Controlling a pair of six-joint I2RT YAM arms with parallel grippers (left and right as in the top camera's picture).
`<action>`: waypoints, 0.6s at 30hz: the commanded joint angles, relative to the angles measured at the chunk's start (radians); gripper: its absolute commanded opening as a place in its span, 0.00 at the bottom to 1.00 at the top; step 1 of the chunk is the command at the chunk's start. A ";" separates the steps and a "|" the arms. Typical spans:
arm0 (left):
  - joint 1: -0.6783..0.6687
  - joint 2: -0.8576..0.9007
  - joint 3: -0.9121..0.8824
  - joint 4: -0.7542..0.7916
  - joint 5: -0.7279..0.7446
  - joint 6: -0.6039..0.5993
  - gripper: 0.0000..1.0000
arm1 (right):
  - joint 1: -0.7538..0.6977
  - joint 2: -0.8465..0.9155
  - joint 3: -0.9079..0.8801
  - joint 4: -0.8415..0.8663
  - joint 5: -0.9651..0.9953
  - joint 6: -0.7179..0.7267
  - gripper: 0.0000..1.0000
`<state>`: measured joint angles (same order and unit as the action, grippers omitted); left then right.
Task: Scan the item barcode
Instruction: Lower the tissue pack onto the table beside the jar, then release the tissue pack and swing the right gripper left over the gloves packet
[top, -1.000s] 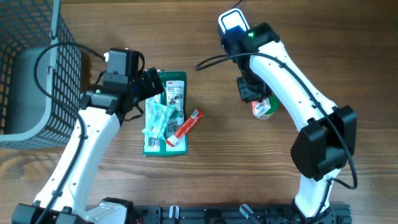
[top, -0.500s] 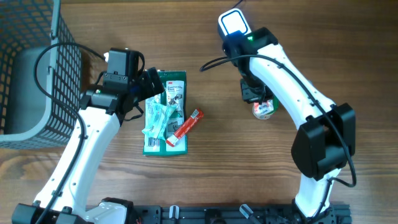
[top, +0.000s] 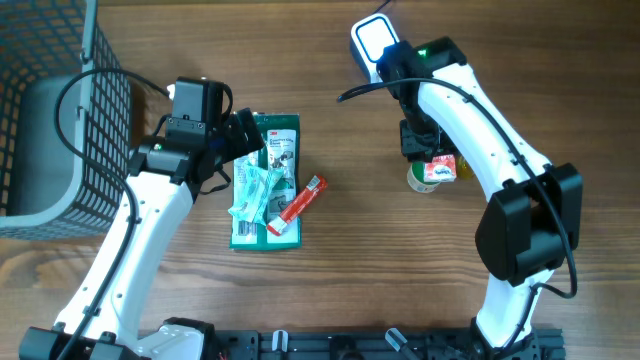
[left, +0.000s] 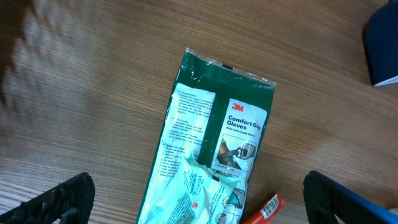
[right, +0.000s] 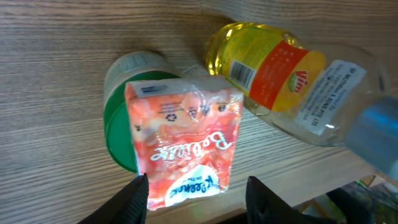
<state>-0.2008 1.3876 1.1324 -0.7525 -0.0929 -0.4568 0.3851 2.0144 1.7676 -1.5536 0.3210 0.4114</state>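
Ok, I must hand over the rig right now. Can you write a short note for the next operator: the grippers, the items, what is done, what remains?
Left gripper: open, empty, above the gloves pack.
Right gripper: open, fingers on either side of the pink pouch but not clamping it. The pouch lies on the green-lidded tub, beside the oil bottle.
Scanner: at the table's far side, near the right arm.
Done: the pictures do not show any completed scan.
Left: grip an item and show its barcode to the scanner.
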 joint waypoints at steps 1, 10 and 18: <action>0.003 -0.002 0.001 0.003 -0.010 0.008 1.00 | 0.002 0.014 -0.006 0.026 -0.126 0.007 0.52; 0.003 -0.002 0.001 0.003 -0.010 0.008 1.00 | 0.109 0.014 -0.007 0.235 -0.435 -0.035 0.51; 0.003 -0.002 0.001 0.003 -0.010 0.008 1.00 | 0.284 0.016 -0.009 0.384 -0.447 0.187 1.00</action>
<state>-0.2008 1.3876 1.1324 -0.7525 -0.0929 -0.4568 0.6136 2.0144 1.7657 -1.2087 -0.0975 0.4709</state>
